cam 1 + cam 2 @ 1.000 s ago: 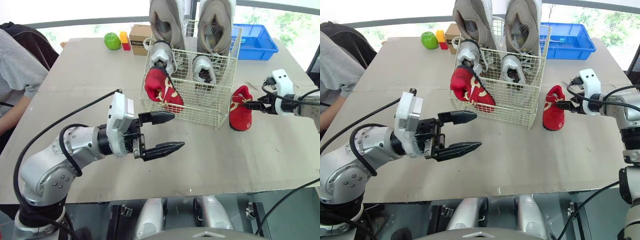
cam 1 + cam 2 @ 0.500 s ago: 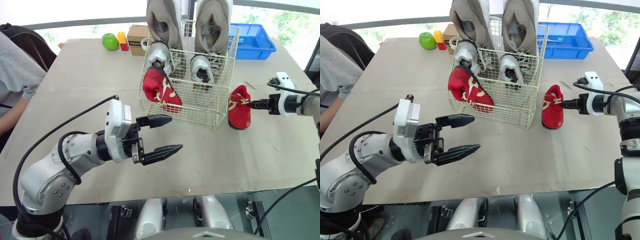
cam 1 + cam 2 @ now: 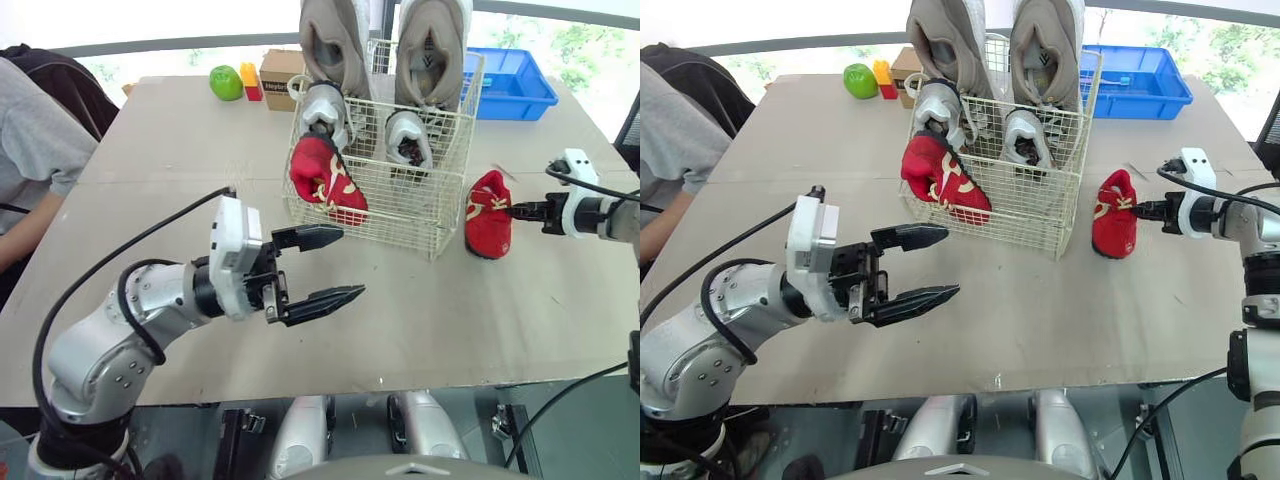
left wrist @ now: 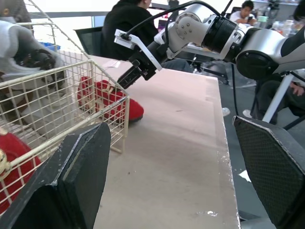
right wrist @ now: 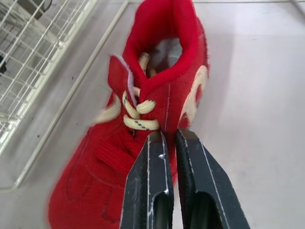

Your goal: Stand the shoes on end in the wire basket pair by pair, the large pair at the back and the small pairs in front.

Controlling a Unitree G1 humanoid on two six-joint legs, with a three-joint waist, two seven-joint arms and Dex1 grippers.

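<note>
A light table [image 3: 450, 330] is seen, with a person's grey sleeve [image 3: 35, 150] at its left edge. A wire basket [image 3: 400, 215] is set on the far half of the table, somewhat towards the right edge. At the back of the basket the large grey pair [image 3: 432, 45] is stood on end, the openings turned towards the near edge and the shoes rising well above the rim. A blue bin [image 3: 515, 85] is placed at the far right corner, behind the basket. The left pincer [image 3: 352, 262] is held above the near half of the table, short of the basket's front left corner; its two black fingers are spread wide and nothing is held between them. In front of the large pair the small grey pair [image 3: 408, 138] is stood on end. A red shoe [image 3: 325, 180] is leaned in the front left part of the basket (laces and pale trim facing up). A second red shoe [image 3: 488, 215] is rested on the table just beside the basket's right wall, outside it. The right pincer [image 3: 515, 210] is closed to a hairline gap on this shoe's upper, next to the cream laces. Along the far edge, left of the basket, a cardboard box [image 3: 278, 72], a green apple [image 3: 225, 82] and a yellow-and-red block [image 3: 250, 80] are lined up.
</note>
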